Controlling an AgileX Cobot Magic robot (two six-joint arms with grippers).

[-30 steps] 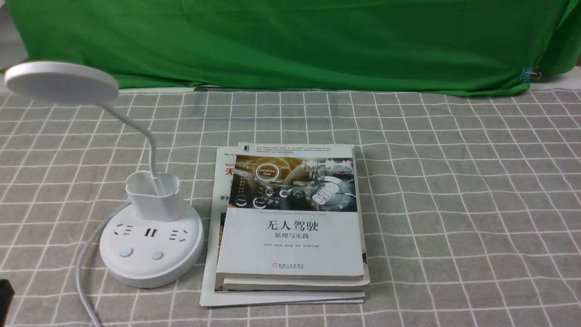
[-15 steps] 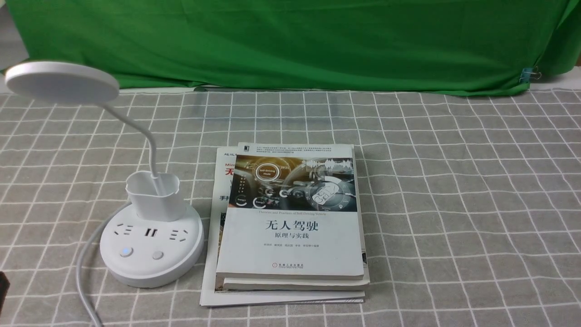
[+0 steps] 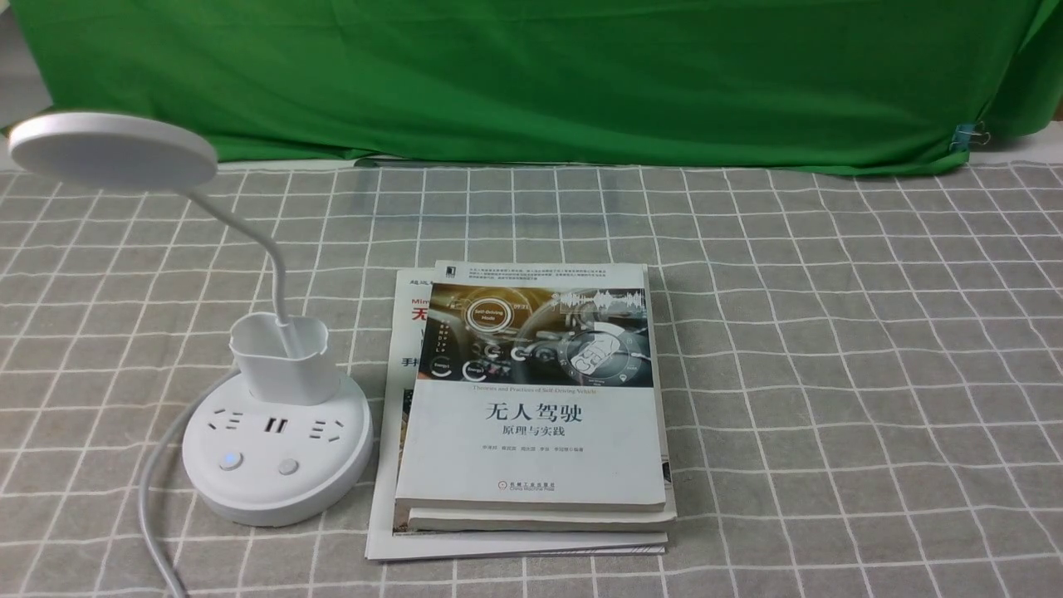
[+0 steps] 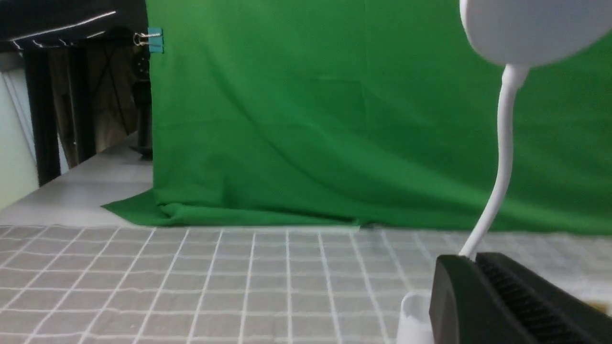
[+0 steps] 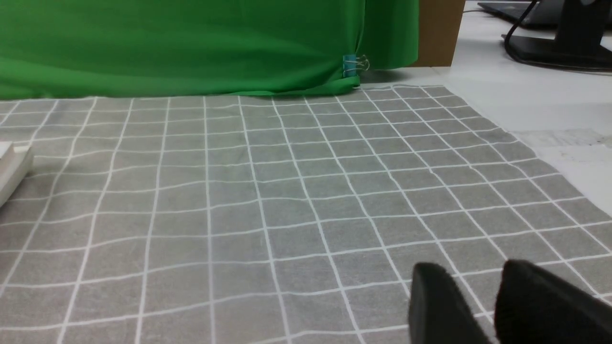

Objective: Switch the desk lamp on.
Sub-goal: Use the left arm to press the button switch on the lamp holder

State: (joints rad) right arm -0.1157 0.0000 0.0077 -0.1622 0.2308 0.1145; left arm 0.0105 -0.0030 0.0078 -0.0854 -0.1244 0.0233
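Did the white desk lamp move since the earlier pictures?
No. The white desk lamp stands in the same spot, just left of the stacked books, its disc head still against the green cloth.

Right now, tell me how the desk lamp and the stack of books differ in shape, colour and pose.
The desk lamp stands tall on a round base, while the stack of books lies flat and is roughly rectangular.
The desk lamp is plain white with a thin bent neck; the stack of books has printed covers, the top one with a dark car-interior picture.
Both the desk lamp and the stack rest on the checked cloth.
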